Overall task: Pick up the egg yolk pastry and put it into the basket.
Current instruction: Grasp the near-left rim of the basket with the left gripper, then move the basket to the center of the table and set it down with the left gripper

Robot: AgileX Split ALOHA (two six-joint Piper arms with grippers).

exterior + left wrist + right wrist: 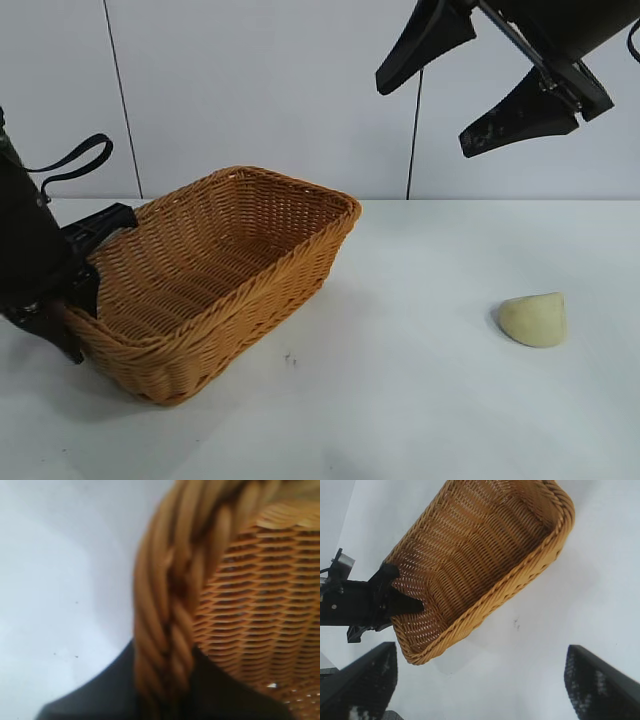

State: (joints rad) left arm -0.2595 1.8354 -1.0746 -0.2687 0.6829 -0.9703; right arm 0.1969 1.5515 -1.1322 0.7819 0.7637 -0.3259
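Left tool (75, 275) clamps basket (250, 260) rim; right tool (470, 85) wide open

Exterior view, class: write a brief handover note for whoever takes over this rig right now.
Left gripper: jaws shut on the braided rim of the orange-brown woven wicker basket, steadying it.
Right gripper: jaws open, holding nothing, raised well above the table.
The small pale yellow-cream dome-shaped egg yolk pastry lies on the white table, apart from the basket, on its right-arm side.
Done: nothing placed.
Left: pick up pastry, put into basket.
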